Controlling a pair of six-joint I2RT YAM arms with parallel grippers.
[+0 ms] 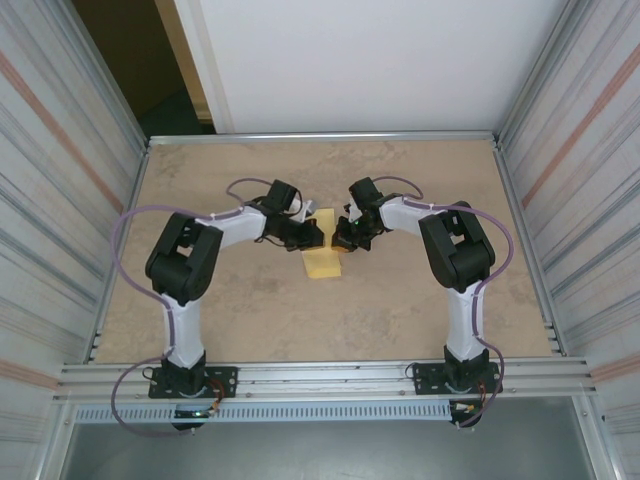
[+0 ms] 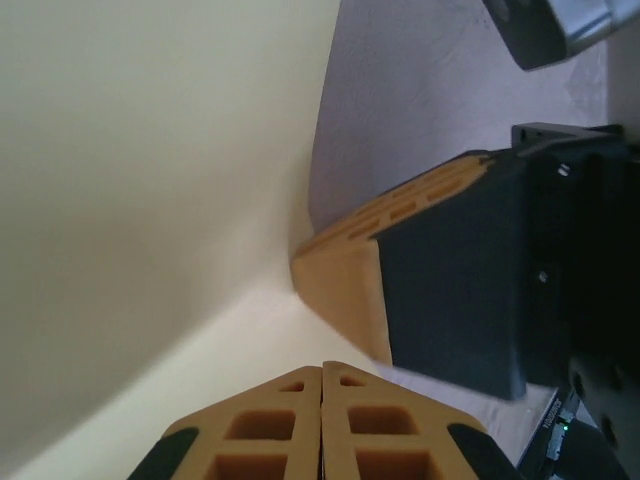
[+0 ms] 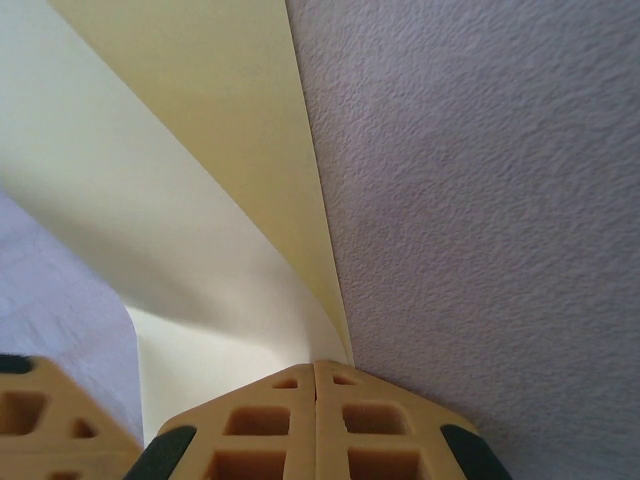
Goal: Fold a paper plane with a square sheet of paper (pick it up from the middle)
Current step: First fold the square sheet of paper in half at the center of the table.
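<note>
Paper (image 1: 322,264) is pinched in the closed left end effector (image 1: 307,238) and closed right end effector (image 1: 343,240).

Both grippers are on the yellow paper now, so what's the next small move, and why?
Probably lower both tips toward the table to lay the raised flap flat. The left gripper and right gripper are shut, seemingly pinching the square sheet of paper. In the right wrist view the sheet curves up from the tips, not yet creased.
</note>
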